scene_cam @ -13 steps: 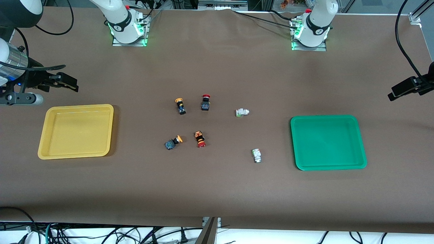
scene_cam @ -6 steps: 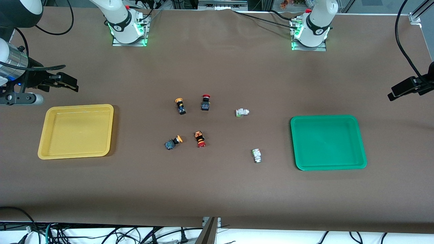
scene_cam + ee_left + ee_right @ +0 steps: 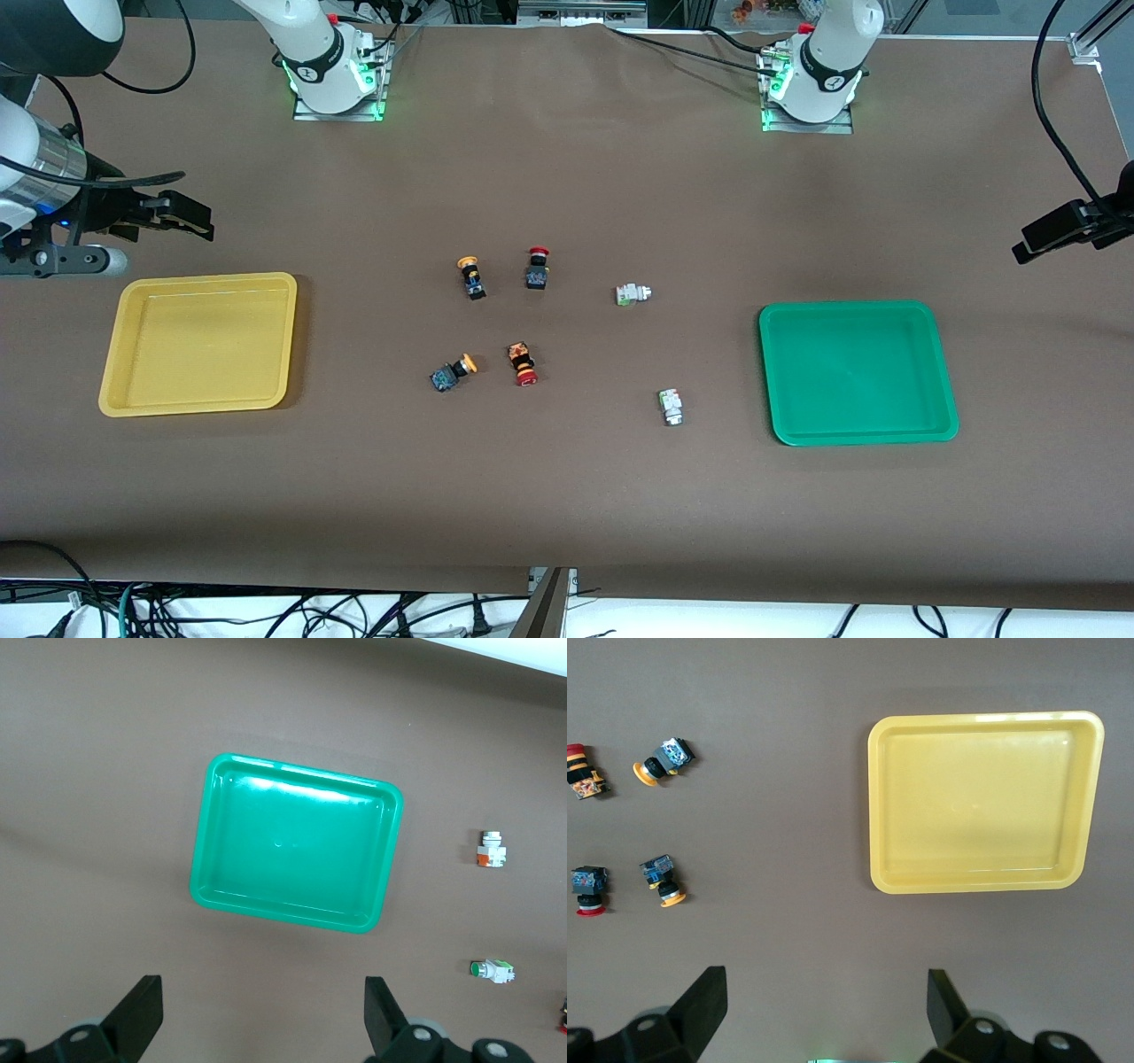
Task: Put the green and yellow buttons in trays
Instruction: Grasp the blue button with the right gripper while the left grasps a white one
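Observation:
The yellow tray (image 3: 113, 390) lies at the right arm's end of the table and the green tray (image 3: 944, 390) at the left arm's end; both are empty. Two yellow-capped buttons (image 3: 472, 276) (image 3: 453, 372), one green-capped button and one white-capped button lie on the table between the trays. My right gripper (image 3: 199, 223) is open and empty, up over bare table beside the yellow tray (image 3: 983, 881). My left gripper (image 3: 1028, 246) is open and empty, up over bare table beside the green tray (image 3: 292, 917).
Two red-capped buttons (image 3: 537, 268) (image 3: 523, 364) lie among the yellow-capped ones. Brown paper covers the table. Both arm bases stand along the table edge farthest from the front camera. Cables hang below the nearest edge.
My right gripper has shifted slightly toward the middle of the table. The left arm, buttons and trays have not moved.

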Available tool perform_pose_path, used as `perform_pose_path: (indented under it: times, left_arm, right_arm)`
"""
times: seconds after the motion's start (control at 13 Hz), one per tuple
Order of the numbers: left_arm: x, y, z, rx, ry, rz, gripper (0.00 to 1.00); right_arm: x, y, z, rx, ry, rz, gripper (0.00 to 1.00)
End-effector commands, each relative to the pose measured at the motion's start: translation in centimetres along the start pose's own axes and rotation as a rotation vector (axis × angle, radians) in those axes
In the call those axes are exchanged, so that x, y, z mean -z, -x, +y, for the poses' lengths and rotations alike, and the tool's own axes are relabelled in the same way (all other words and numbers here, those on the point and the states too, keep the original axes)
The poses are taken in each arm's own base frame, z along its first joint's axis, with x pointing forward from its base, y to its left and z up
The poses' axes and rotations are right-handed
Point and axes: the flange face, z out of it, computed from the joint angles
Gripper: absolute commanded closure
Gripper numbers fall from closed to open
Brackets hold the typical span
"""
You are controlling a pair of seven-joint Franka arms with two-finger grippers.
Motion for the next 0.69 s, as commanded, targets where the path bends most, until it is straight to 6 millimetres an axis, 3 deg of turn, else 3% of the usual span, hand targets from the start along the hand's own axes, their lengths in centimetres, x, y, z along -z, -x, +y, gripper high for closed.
perform_pose_path:
  times: [0.0,0.15,0.31,0.46,0.62]
  left_arm:
    - [0.5,0.2,0.3,-0.011,0.017,-0.006,0.00]
    - [0.6,0.2,0.5,-0.014,0.018,-0.003,0.00]
    - [0.5,0.4,0.8,-0.022,0.019,0.004,0.00]
    - [-0.2,2.0,1.5,-0.029,0.020,-0.004,0.00]
    - [-0.3,2.1,1.5,-0.028,0.018,-0.012,0.00]
  right_arm:
    - [-2.2,-1.2,-1.2,0.028,0.013,-0.048,0.00]
    - [-4.6,-2.2,-4.4,0.060,0.027,-0.077,0.00]
    - [-6.0,-2.7,-9.4,0.135,0.039,-0.054,0.00]
    - [-7.4,-3.1,-12.6,0.181,0.038,-0.044,0.00]
    - [-9.8,-3.5,-16.7,0.217,0.048,-0.036,0.00]
